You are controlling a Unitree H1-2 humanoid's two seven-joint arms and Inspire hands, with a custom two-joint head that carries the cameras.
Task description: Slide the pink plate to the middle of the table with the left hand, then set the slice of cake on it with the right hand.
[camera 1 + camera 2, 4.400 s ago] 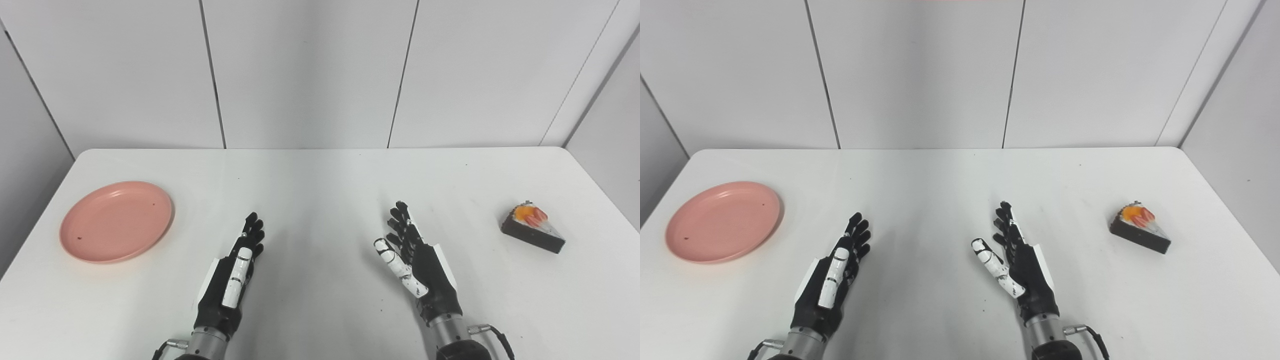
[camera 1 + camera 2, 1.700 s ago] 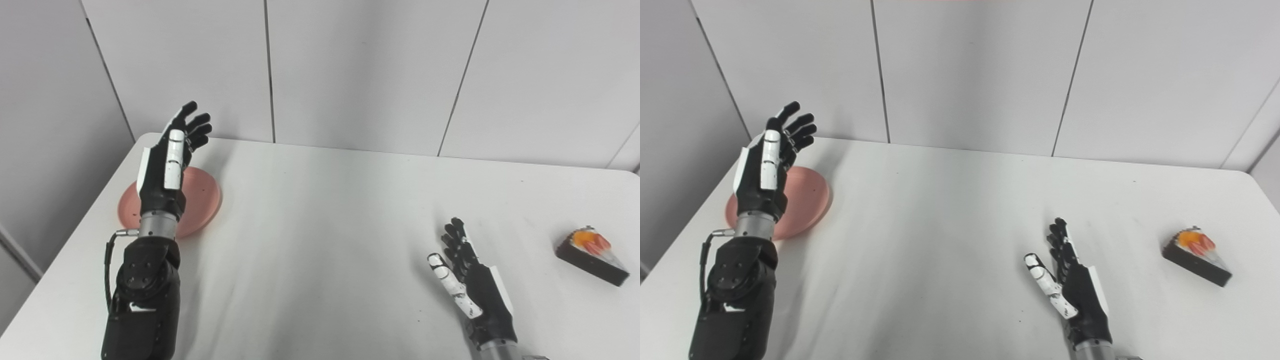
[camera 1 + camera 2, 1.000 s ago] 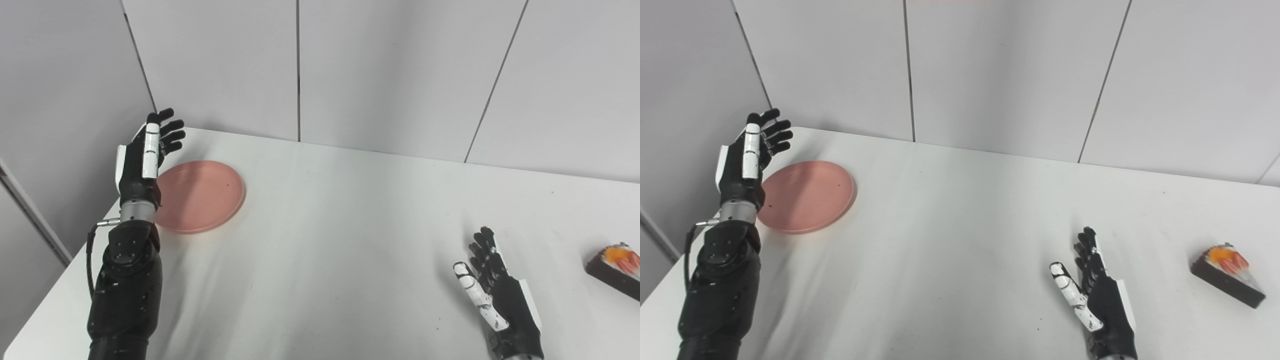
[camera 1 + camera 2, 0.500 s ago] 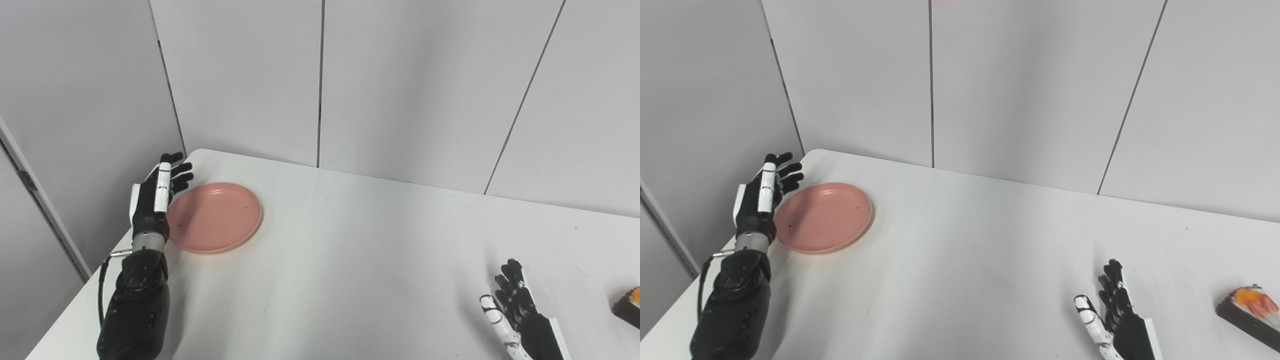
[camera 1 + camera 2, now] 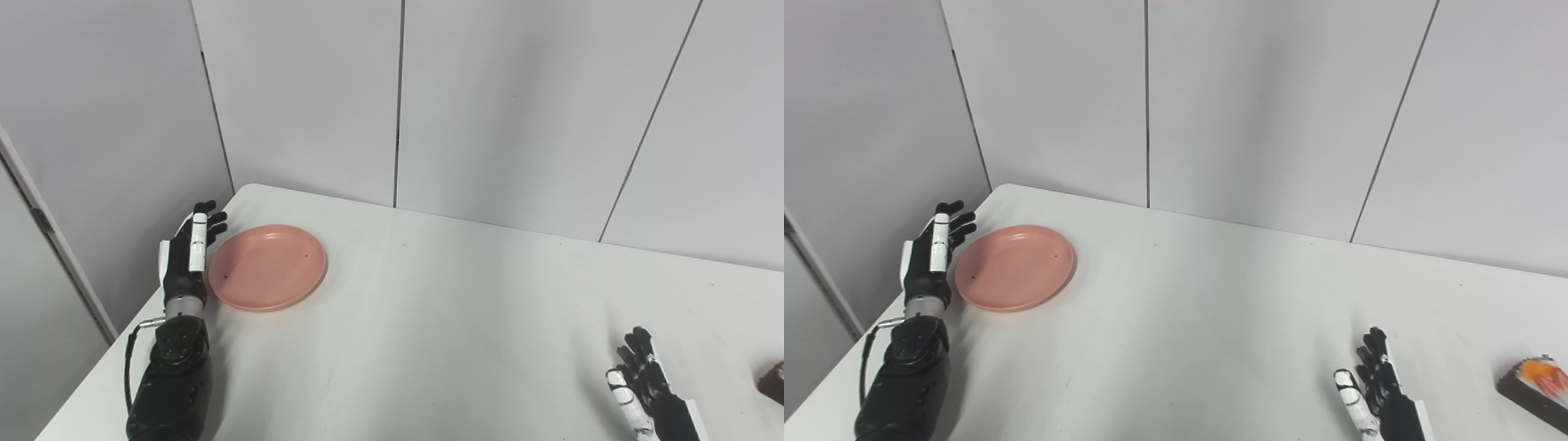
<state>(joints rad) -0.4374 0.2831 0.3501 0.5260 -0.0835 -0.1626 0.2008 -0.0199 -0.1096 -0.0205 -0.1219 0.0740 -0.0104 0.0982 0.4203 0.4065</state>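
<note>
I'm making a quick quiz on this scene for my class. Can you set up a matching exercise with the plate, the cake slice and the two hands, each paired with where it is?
Things:
1. plate
2. cake slice
3. left hand
4. right hand

Places:
A. low on the table, just left of the cake slice, open
B. at the table's right edge of the picture, partly cut off
C. near the table's far left corner, lying flat
D. raised beside the plate's left rim, fingers apart

Pairs: 1-C, 2-B, 3-D, 4-A
</note>
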